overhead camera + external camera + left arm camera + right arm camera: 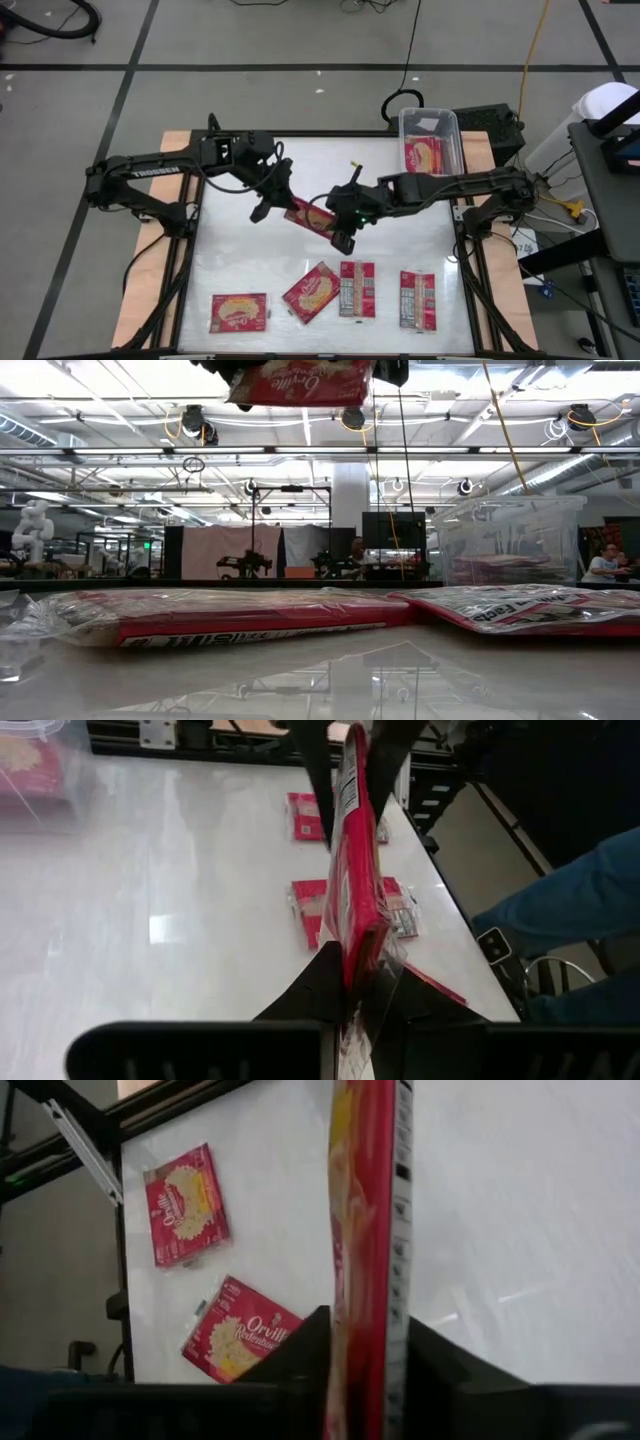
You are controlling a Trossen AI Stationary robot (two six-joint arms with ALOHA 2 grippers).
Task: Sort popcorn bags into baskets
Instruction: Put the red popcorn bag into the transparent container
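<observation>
Handover in progress mid-air above counter [250,250]. Left end effector [281,199] clamped on popcorn bag [310,216]; right end effector [340,225] closing on same bag's opposite end. One bag in basket [430,125] behind right end effector; four bags [340,290] left on counter below.

Both robot arms are matte black, built of long boxy links joined by rounded cylindrical joints, with thin black cables looping loosely along them. The left arm [150,172] carries white block lettering on its long upper link, and the right arm [470,185] shows a small green light near its wrist. Each black two-fingered claw, the left claw [360,1005] and the right claw [365,1370], has flat, wedge-shaped fingers rising from a wide, dark crossbar.
</observation>
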